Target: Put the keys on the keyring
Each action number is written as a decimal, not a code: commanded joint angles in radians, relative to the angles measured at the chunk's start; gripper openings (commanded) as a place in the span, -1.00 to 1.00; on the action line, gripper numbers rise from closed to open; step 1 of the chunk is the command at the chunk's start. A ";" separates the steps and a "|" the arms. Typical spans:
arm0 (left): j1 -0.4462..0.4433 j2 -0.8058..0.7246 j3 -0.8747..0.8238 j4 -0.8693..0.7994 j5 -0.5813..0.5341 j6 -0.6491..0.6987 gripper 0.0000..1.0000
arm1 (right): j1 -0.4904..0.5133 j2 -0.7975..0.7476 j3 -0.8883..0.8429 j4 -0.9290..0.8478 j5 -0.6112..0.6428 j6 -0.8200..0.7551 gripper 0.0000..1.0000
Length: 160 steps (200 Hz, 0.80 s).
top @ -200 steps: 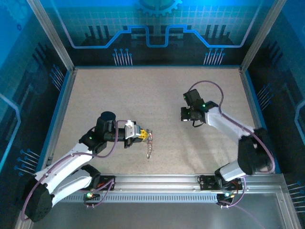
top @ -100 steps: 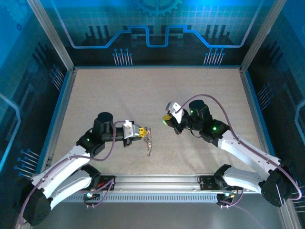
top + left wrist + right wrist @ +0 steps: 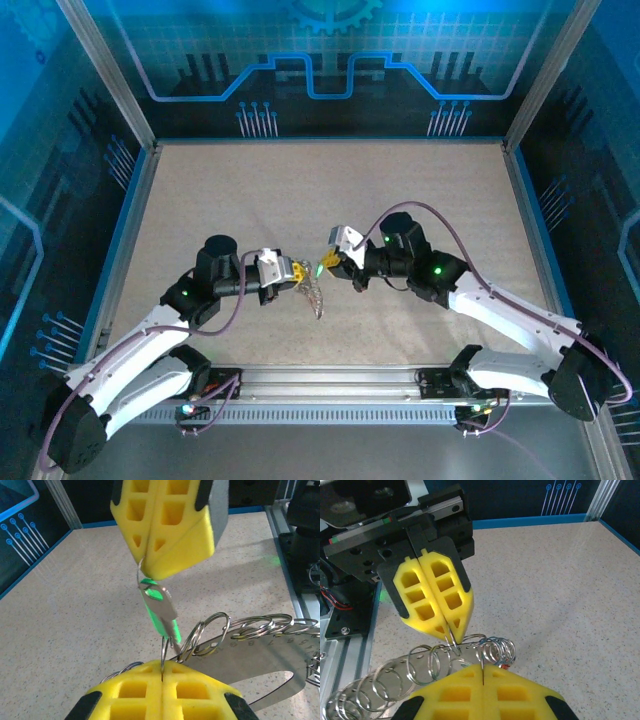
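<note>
**Worktop [image 3: 330, 190] with both arms at its near edge.** Since a second earlier the right arm [image 3: 500, 310] has swung in from the right side to the worktop's centre. This brings the right gripper [image 3: 322, 265] tip to tip with the left gripper [image 3: 300, 273], which has barely shifted. The left gripper's fingers are closed, pinching the keyring [image 3: 315, 297]. Its linked silver rings hang below the fingers, just nearward of the centre. The right gripper's fingers are closed, pinching a thin wire ring with a silver key and a green one on it. The keys hang between the two pairs of yellow fingertips, their lower ends at the keyring's rings. Whether they are threaded into one cannot be told.
</note>
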 commanded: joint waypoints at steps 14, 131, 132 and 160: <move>-0.009 -0.005 0.041 0.031 -0.030 -0.010 -1.00 | 0.045 0.033 0.029 -0.010 0.053 0.049 -1.00; -0.009 0.031 0.065 0.027 -0.041 -0.087 -1.00 | 0.083 0.063 0.060 0.009 0.067 0.044 -1.00; -0.009 0.032 0.065 0.027 -0.041 -0.088 -1.00 | 0.084 0.063 0.061 0.008 0.068 0.043 -1.00; -0.010 0.029 0.068 0.025 -0.053 -0.101 -1.00 | 0.090 0.061 0.060 -0.010 0.095 0.034 -1.00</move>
